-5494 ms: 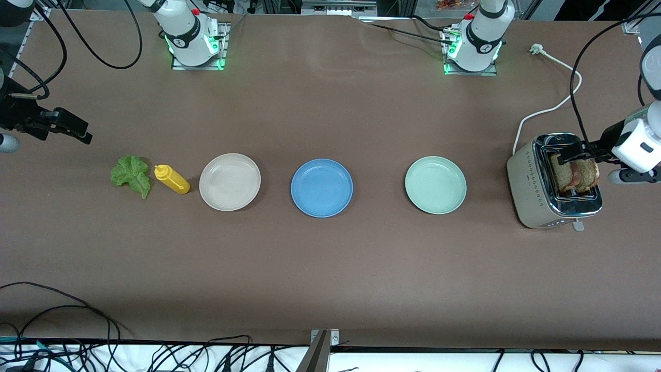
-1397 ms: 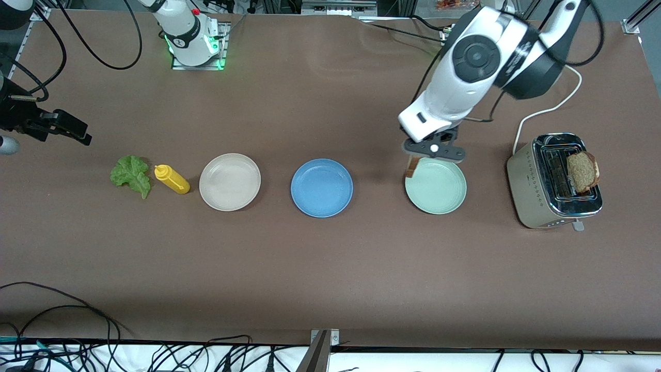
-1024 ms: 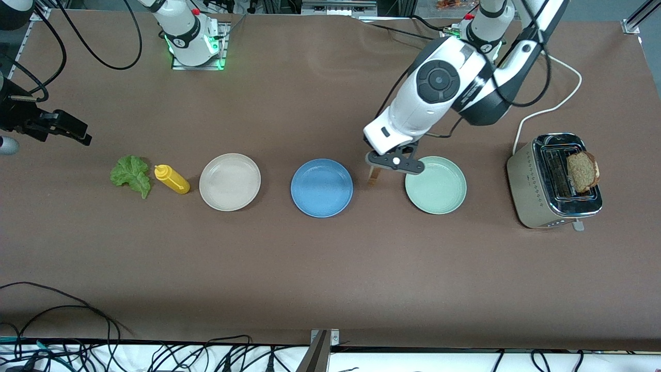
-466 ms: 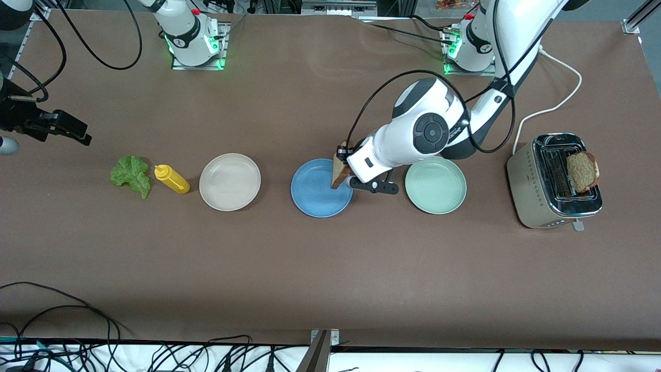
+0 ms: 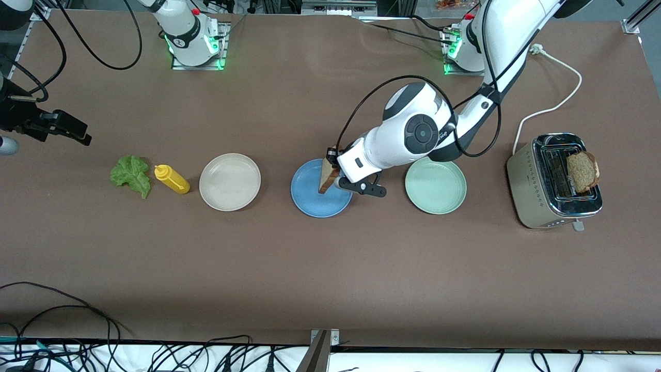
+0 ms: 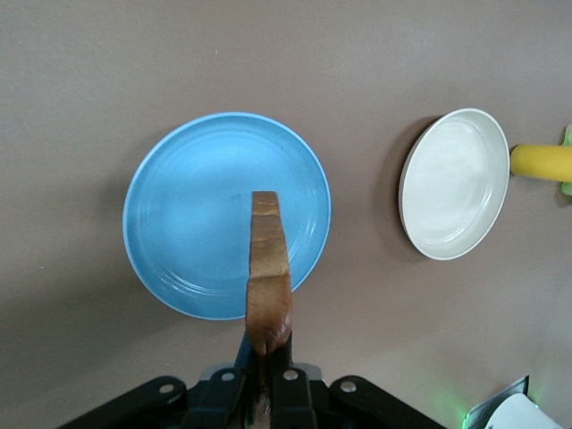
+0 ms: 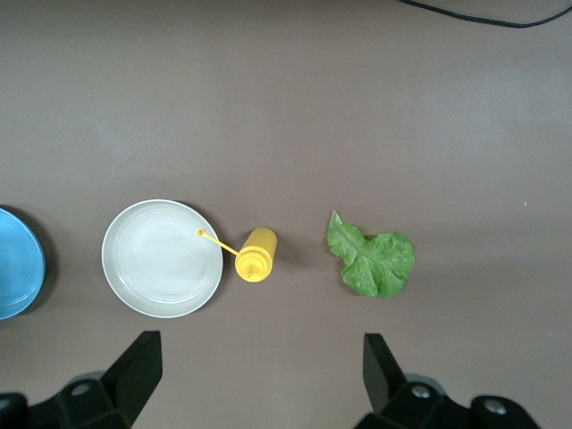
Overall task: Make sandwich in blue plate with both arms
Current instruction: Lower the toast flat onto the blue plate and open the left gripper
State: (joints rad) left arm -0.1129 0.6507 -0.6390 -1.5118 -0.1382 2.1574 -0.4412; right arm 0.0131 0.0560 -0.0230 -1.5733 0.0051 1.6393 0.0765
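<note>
Brown table (image 5: 330,268), long, carries everything. Left arm (image 5: 413,132) reaches in from its base; right arm waits at its own end of the table. Toaster (image 5: 555,181) at the left arm's end, one slice of toast (image 5: 582,171) standing in a slot. Three plates in a row: pale green plate (image 5: 435,185), blue plate (image 5: 321,188) in the middle, beige plate (image 5: 230,182). Then yellow squeeze bottle (image 5: 172,179) and lettuce leaf (image 5: 130,175) toward the right arm's end. Left pincer (image 5: 335,176) is clamped on a toast slice (image 5: 326,174), held on edge over the blue plate; whether it touches the dish cannot be told. Step in hand, by my reading: placing the first slice. Next calls for lowering, tipping it flat, releasing. Right pincer (image 7: 259,371) hangs over the table above the bottle and lettuce, fingers spread wide, holding nothing. Left pincer's fingertips are mostly hidden by the slice; the right pincer is cut off at the front view's edge.
</note>
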